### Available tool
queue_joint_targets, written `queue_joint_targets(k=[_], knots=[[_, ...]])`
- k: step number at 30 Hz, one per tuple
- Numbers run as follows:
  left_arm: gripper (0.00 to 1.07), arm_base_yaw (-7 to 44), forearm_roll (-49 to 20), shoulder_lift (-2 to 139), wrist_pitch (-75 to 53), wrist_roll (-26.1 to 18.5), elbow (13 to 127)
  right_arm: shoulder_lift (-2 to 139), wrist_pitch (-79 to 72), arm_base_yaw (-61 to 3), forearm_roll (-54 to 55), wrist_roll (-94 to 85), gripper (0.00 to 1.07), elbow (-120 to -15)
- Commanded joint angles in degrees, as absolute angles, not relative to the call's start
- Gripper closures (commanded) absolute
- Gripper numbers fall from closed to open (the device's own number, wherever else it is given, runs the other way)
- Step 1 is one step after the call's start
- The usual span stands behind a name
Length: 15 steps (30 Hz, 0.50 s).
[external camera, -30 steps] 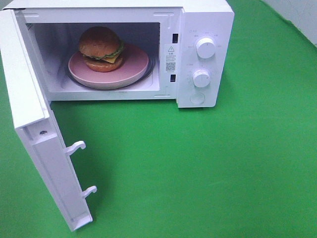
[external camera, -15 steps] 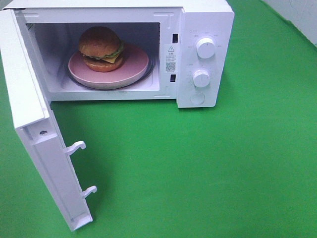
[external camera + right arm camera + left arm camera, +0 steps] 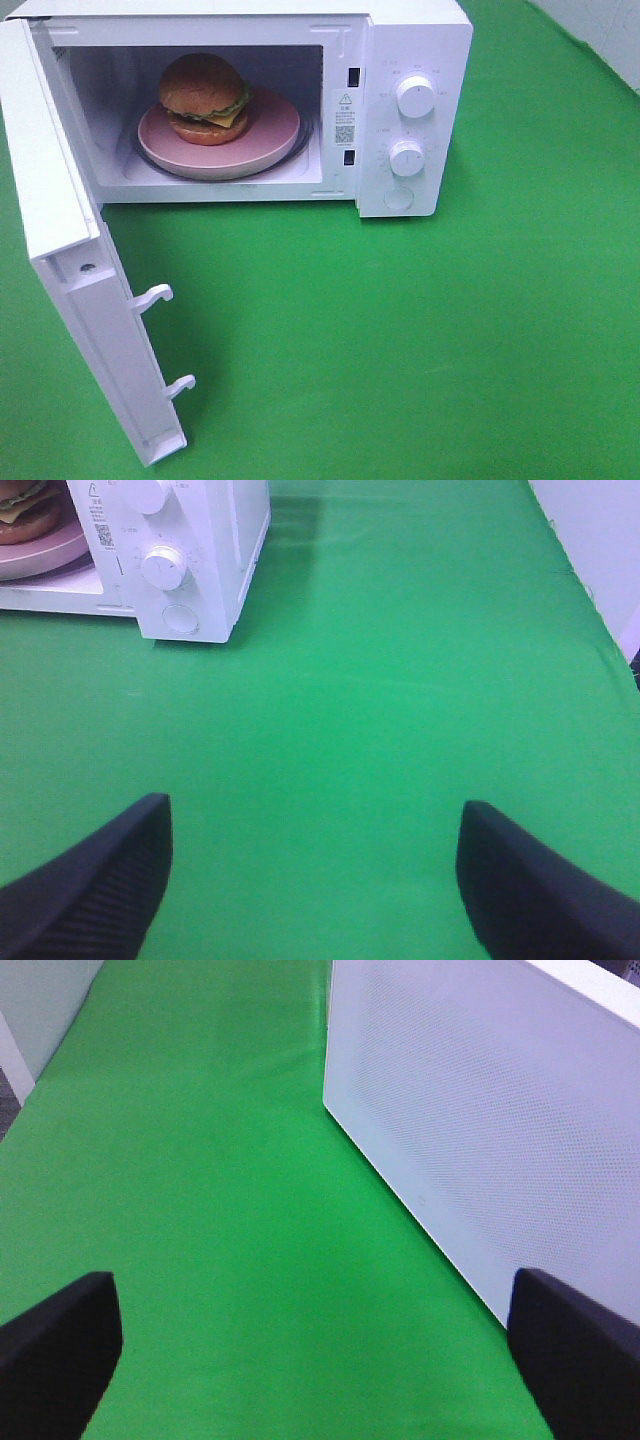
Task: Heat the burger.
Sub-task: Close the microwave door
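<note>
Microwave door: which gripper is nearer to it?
Left. The left gripper is right beside the door, by its outer face; the right gripper faces the knobs from farther off across the cloth.

this looks like a robot test set-up in a lab, not a lived-in kitchen. a lone white microwave (image 3: 400,110) stands on a surface (image 3: 420,340) draped in plain bright green cloth (image 3: 380,680), which spreads out from the microwave in front and to both sides. past the microwave's knob side, a bare pale wall (image 3: 600,540) rises at the cloth's edge. a black robot left hand (image 3: 310,1350) hangs by the outer face of the microwave's open door (image 3: 480,1130), and a matching right hand (image 3: 315,870) faces the microwave's front.
</note>
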<state>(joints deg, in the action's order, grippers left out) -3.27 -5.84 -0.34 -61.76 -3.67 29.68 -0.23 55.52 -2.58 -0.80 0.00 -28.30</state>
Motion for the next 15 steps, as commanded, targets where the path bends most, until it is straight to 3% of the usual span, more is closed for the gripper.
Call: queue_joint_targets(k=[1,15], knots=[[0.09,-2.9,-6.1,-0.6,-61.2,-3.4,29.5,-1.8,54.9,-2.1,-1.0,0.0,0.31,-28.1],[0.09,-2.9,-6.1,-0.6,-61.2,-3.4,29.5,-1.8,54.9,-2.1,-1.0,0.0,0.31,-28.1]])
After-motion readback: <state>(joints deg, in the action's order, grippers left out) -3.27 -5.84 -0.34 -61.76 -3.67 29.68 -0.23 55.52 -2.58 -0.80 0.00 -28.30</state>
